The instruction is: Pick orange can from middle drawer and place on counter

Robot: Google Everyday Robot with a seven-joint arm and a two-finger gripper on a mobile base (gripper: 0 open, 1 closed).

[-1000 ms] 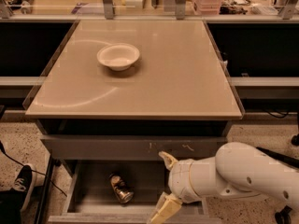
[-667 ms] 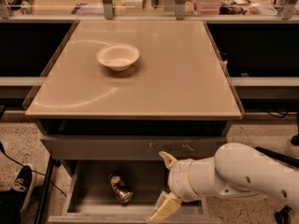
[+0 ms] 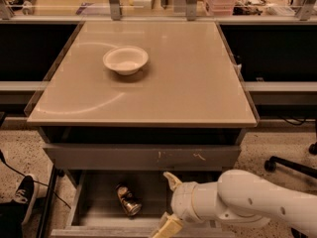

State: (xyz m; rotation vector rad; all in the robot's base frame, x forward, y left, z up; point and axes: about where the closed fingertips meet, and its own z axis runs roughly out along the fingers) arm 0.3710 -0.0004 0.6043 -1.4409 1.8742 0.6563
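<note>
The orange can [image 3: 128, 199] lies on its side on the grey floor of the open middle drawer [image 3: 99, 202], left of centre. My gripper [image 3: 167, 205] hangs over the drawer to the right of the can, apart from it. It is open and empty, with one pale finger [image 3: 171, 180] pointing up-left and the other [image 3: 167, 227] down near the drawer's front rim. The beige counter [image 3: 188, 83] lies above, with a white bowl [image 3: 125, 59] on its far left part.
A grey drawer front with white scratches [image 3: 143, 156] sits just above the open drawer. My white arm [image 3: 247, 205] fills the lower right. A shoe [image 3: 22, 197] and a cable lie on the floor at the left, and chair castors [image 3: 271, 165] stand at the right.
</note>
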